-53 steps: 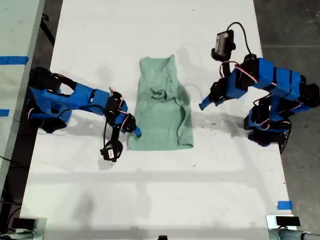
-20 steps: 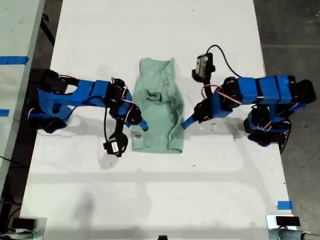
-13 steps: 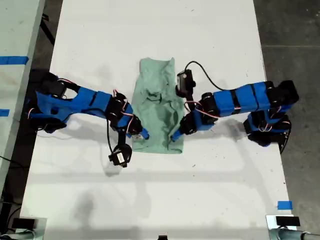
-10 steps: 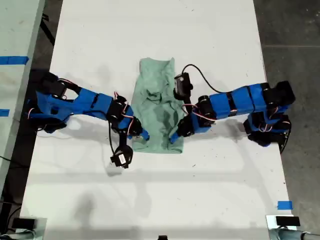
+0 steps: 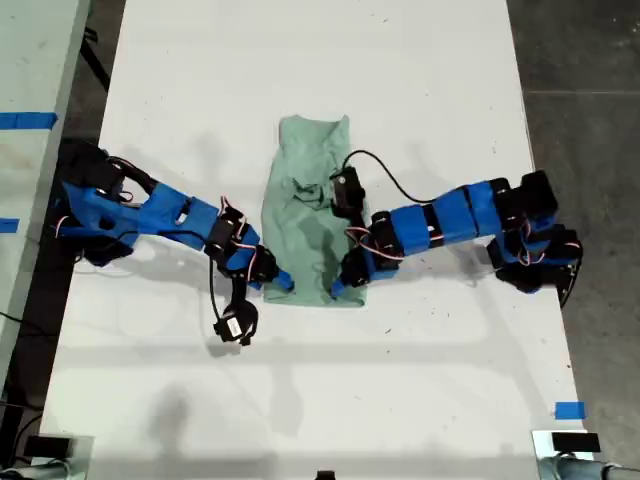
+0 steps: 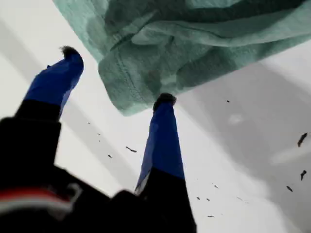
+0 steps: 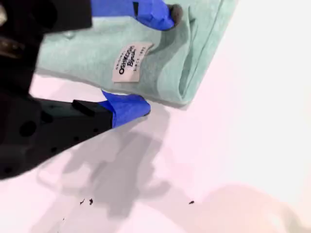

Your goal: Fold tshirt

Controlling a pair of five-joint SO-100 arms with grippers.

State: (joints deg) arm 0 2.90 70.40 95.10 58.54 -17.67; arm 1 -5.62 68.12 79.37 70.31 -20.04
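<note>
- My first gripper is standing open. One blue finger is meeting the hemmed corner of the tshirt, and the other is resting on the bare table beside the cloth.
- My second gripper is also standing open and straddling the tshirt's edge. One finger is lying over the cloth, seemingly touching it, though the blurred view leaves that unsure. The other finger is sitting on the table just outside the hem.
- A white label is lying on the cloth between the second gripper's fingers.
- In the exterior view, the two arms are reaching in from opposite sides. The second gripper is at the shirt's near corner on the exterior view's left, and the first gripper is at the near corner on the exterior view's right.
- The tshirt is lying mid-table as a narrow, rumpled strip, running from the grippers towards the far end.
- A blue tape piece is sitting at the table's near corner on the exterior view's right.
</note>
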